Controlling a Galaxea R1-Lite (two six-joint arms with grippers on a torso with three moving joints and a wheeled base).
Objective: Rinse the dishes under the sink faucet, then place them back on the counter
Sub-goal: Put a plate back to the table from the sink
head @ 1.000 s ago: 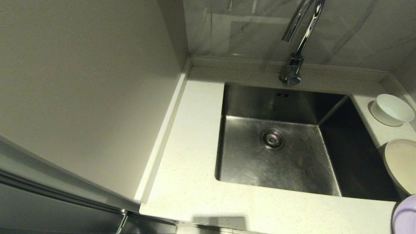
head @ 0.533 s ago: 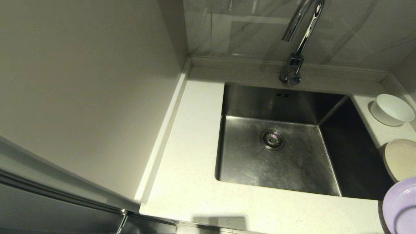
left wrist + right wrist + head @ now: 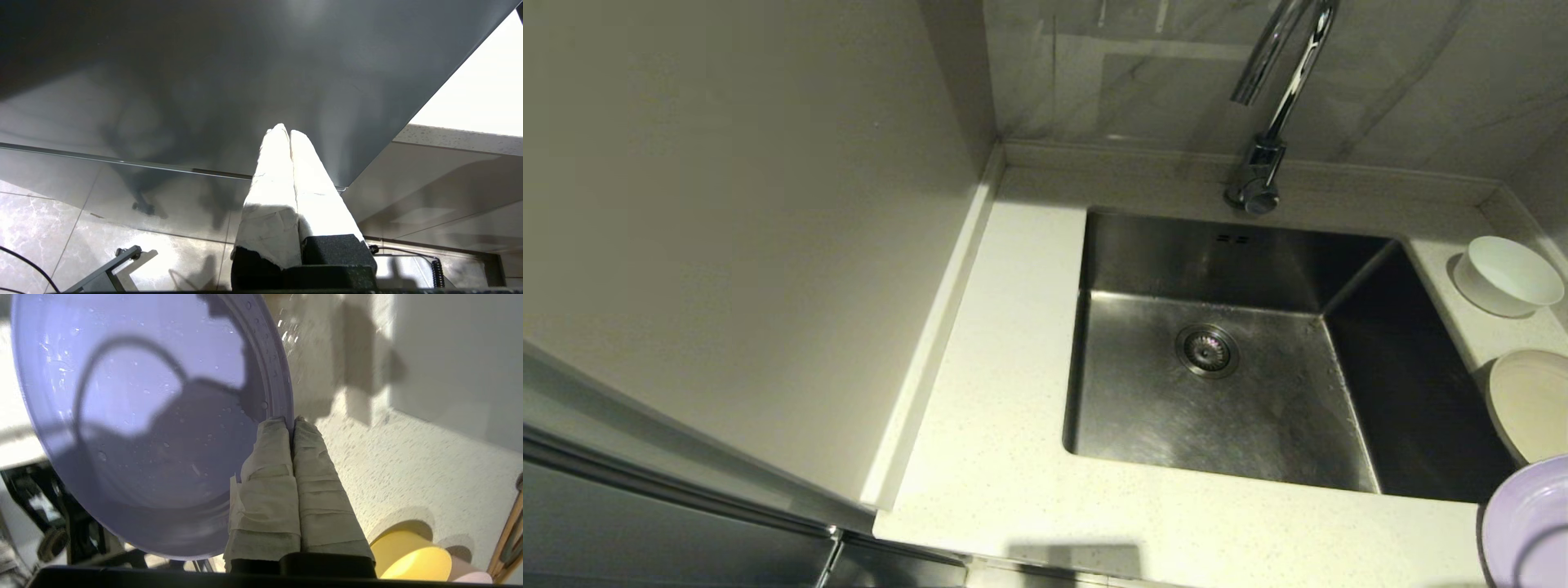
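Observation:
My right gripper is shut on the rim of the lavender-purple plate, which carries water drops. In the head view the purple plate shows at the bottom right corner, above the counter; the gripper itself is out of that view. The cream plate and the small white bowl sit on the counter right of the steel sink. The chrome faucet rises behind the sink. My left gripper is shut on nothing, parked low beside a dark cabinet front.
A tall beige wall panel stands left of the counter. A yellow cup and a pale pink one sit on the speckled counter near my right gripper. The drain strainer lies at the sink's bottom.
The purple plate came further into view from the bottom right corner, then dropped back slightly. The cream plate is now partly covered by it. Nothing else moved.

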